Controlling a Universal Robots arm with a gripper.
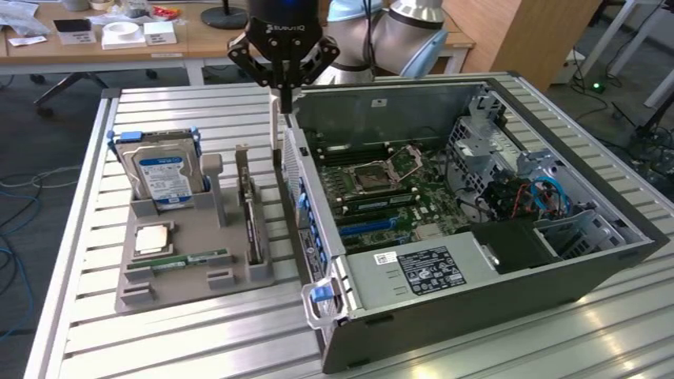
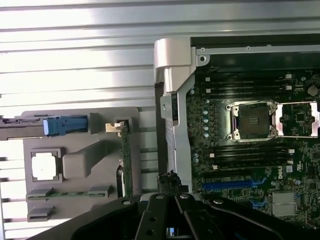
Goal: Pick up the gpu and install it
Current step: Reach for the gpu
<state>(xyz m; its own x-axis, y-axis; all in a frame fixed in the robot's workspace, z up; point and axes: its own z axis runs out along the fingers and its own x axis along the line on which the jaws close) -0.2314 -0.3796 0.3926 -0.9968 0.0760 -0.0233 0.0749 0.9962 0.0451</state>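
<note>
Standing on edge in the grey holder [image 1: 179,272] at centre left, the graphics card [image 1: 249,213] seems parked so you can pinch its top; your jaws hang pressed shut, empty, above the left rim of the computer case [image 1: 463,308].

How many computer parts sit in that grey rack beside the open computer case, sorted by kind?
Silver hard drive with blue label: 1
Square silvery processor chip: 1
Small green memory stick: 1
Thin dark gpu card standing on edge: 1
Total: 4
</note>
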